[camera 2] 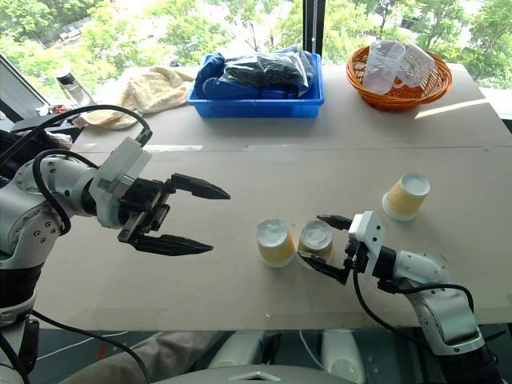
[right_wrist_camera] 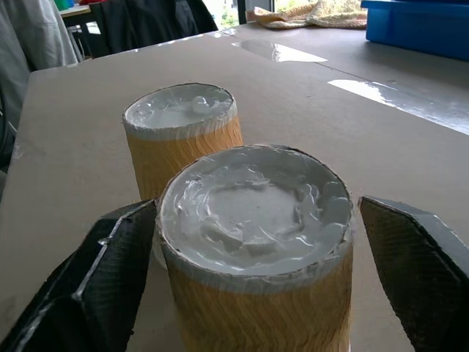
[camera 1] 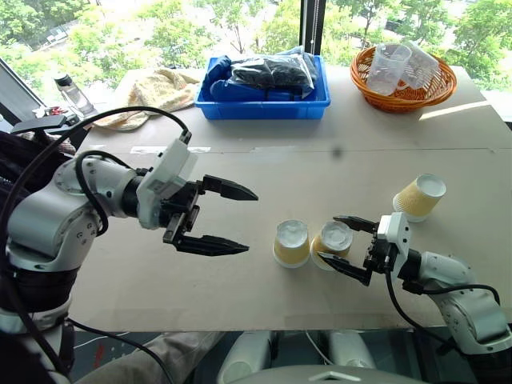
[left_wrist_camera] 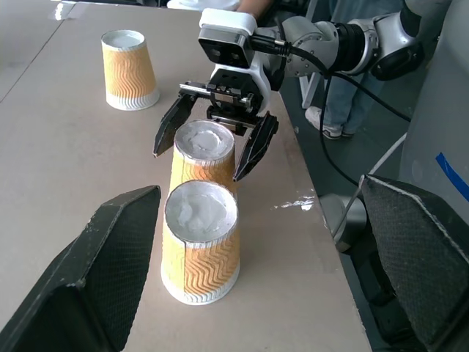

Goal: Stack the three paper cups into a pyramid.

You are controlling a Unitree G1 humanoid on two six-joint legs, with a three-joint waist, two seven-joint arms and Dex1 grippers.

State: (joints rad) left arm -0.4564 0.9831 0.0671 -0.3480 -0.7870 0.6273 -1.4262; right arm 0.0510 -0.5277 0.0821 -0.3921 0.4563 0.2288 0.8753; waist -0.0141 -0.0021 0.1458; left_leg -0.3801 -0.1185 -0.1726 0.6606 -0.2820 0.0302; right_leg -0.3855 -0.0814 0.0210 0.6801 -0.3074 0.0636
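Left gripper (camera 1: 228,218) hangs at centre left of the head view above the table (camera 1: 240,296), fingers spread wide, nothing between them. Upper left: a bottle (camera 1: 74,94) and a beige cloth (camera 1: 156,88) at the table's far edge. Upper centre: blue bin (camera 1: 264,106) holding dark bagged items; no label legible.

Lower centre: two of the paper cups stand inverted, bases up, just beside each other — left cup (camera 1: 291,243) and middle cup (camera 1: 331,242). Right gripper (camera 1: 349,246) sits at the middle cup, fingers apart on either side of it; the right wrist view shows gaps between pads and cup wall, so no clamp.

Right of centre: third cup (camera 1: 419,197), inverted, well apart from the pair. Upper right: wicker basket (camera 1: 376,94) with clear plastic cups (camera 1: 387,67). No brand or writing readable on any cup.
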